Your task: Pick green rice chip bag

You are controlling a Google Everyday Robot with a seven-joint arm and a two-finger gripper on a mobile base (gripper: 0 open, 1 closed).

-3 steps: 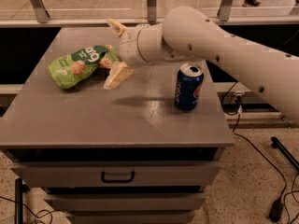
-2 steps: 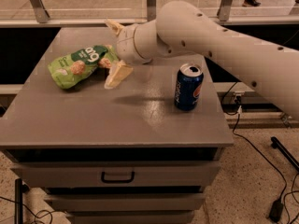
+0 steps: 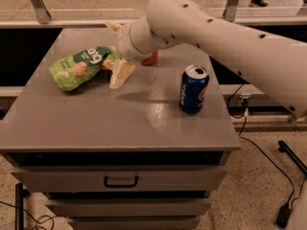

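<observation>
The green rice chip bag (image 3: 79,67) lies flat on the grey cabinet top (image 3: 96,119) at the back left, crinkled light green with a dark-green band and pictures of pale rice cakes. My gripper (image 3: 113,55) is at the bag's right end. It is open, with one cream finger (image 3: 113,26) behind the bag's end and the other finger (image 3: 121,74) in front of it, held well above the surface. The bag's right tip lies between them. My white arm (image 3: 216,37) reaches in from the right.
A blue soda can (image 3: 194,89) stands upright at the right of the top, under my forearm. A red-orange can (image 3: 150,58) is partly hidden behind my wrist. Drawers with a handle (image 3: 121,181) are below. A cable (image 3: 261,157) lies on the floor at right.
My arm has swung slightly up and to the left, and the gripper has edged a little closer onto the bag's end. The bag and the blue can have not moved.
</observation>
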